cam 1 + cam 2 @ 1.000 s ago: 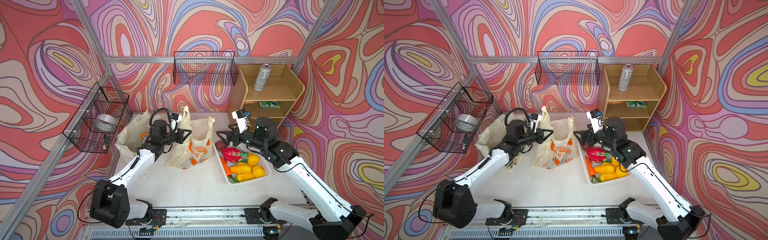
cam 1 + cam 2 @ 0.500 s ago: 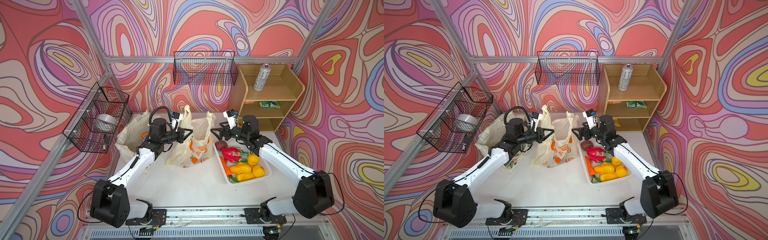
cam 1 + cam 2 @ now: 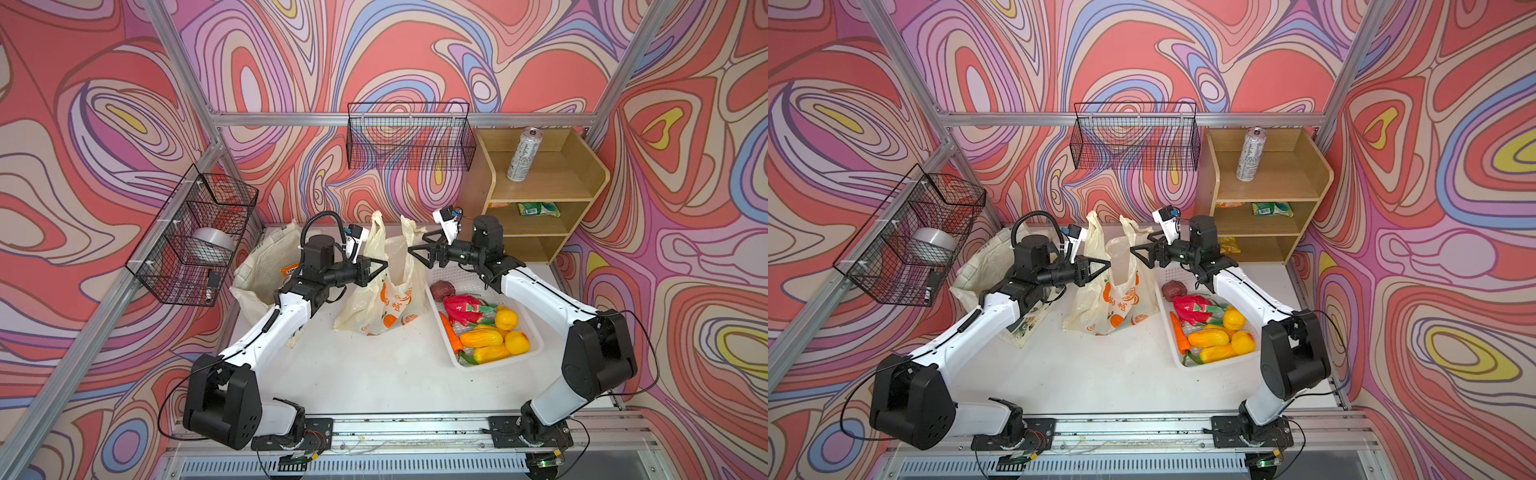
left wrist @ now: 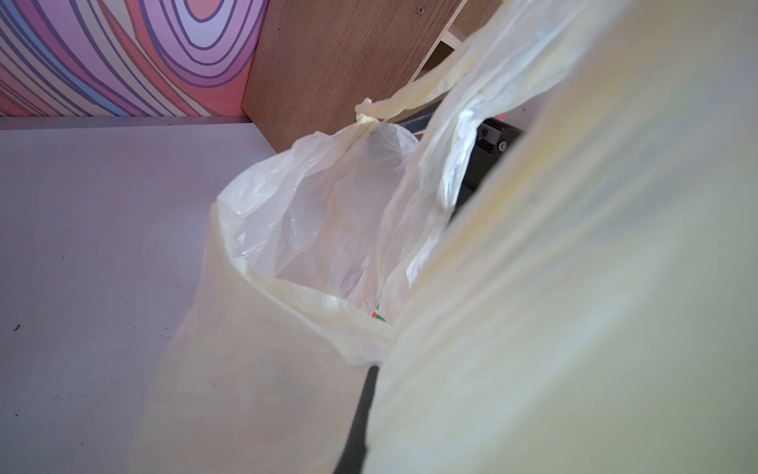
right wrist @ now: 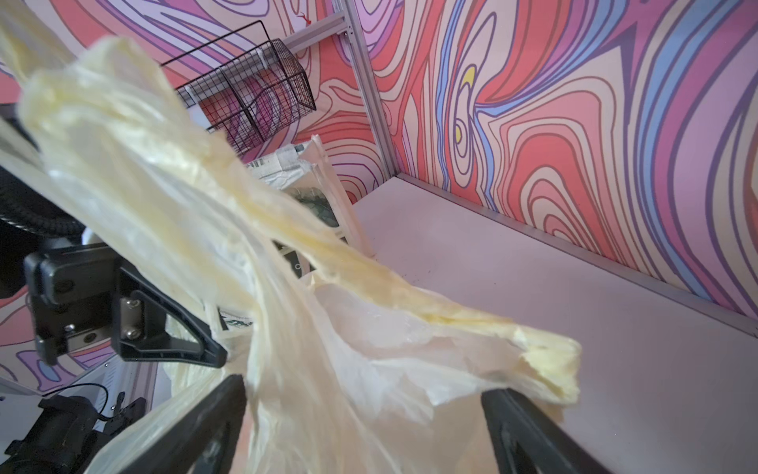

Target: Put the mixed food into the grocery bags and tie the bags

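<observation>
In both top views the plastic carrier bag (image 3: 384,293) stands mid-table between the canvas tote (image 3: 259,266) and the fruit basket (image 3: 536,347). The left gripper (image 3: 385,262) pinches its left handle, and the right gripper (image 3: 1140,245) gapes wide beside the other. The characters in the bag's orange print are too small to read. The left wrist view peers into the bag's open mouth (image 4: 328,230). In the right wrist view the free handle (image 5: 410,295) droops across spread fingers (image 5: 205,414). The film looks thin, limp and slippery, likely best gripped at the bunched handle.

Blurred plastic bag (image 4: 574,287) mostly hides left jaws.
</observation>
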`<state>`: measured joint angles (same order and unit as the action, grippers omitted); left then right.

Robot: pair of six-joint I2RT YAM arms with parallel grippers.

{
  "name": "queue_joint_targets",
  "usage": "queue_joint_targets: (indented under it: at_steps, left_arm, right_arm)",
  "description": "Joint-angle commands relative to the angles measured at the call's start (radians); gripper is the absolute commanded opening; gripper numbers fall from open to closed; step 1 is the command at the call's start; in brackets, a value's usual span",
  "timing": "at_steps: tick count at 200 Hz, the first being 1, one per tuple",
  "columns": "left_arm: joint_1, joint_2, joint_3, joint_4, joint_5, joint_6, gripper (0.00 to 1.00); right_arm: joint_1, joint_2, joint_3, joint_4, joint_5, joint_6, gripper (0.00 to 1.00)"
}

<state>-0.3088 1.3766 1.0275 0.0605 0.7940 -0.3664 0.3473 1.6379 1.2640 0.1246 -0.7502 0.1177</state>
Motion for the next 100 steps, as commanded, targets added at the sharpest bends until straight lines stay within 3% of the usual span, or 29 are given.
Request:
queue_joint_targets:
  at_steps: [1, 36, 100]
  left_arm:
    - [-0.001, 0.018, 0.038, -0.016, 0.028, 0.02, 0.0]
    - [-0.002, 0.029, 0.049, -0.015, 0.033, 0.017, 0.0]
    - [-0.002, 0.032, 0.051, -0.029, 0.057, 0.019, 0.0]
  right_arm:
    - [-0.004, 0.033, 0.043, 0.011, -0.064, 0.011, 0.93]
    - [-0.004, 0.059, 0.064, 0.007, -0.119, 0.028, 0.92]
    - [-0.004, 0.128, 0.075, 0.108, -0.018, 0.072, 0.91]
